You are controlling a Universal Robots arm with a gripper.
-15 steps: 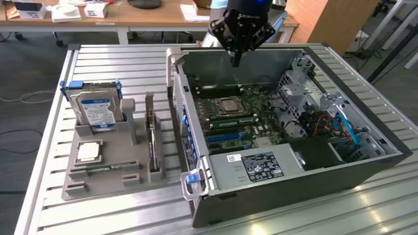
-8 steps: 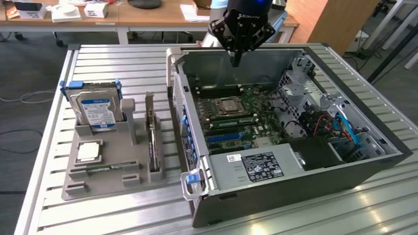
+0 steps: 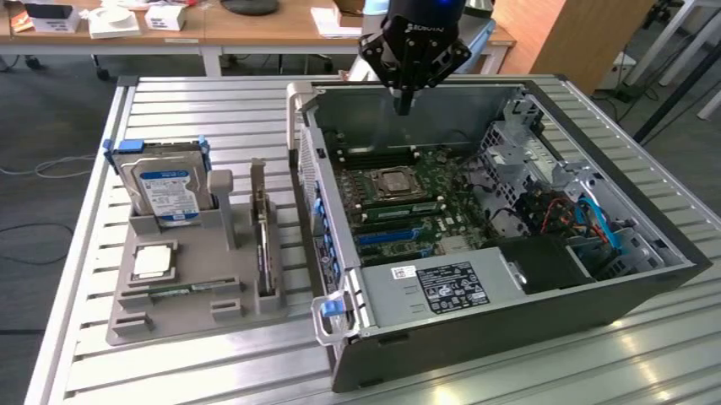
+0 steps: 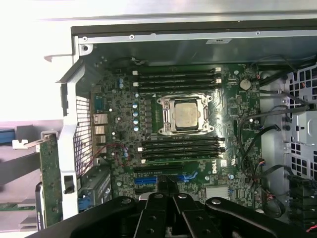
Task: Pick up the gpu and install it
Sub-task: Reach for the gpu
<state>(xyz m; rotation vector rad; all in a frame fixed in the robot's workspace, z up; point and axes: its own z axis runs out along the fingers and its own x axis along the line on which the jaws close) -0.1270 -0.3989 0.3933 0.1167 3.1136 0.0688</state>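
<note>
A slatted metal surface is seen, with wooden desks lined up behind it at twelve o'clock. At nine o'clock of the exterior view, the gpu is stood on edge in a grey holder, long axis laid twelve-to-six. Over the open computer case, the claw is hung pressed together, with nothing pinched.

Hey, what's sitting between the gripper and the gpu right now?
In the exterior view, the computer case's perforated wall stands between the gripper and the gpu.
</note>
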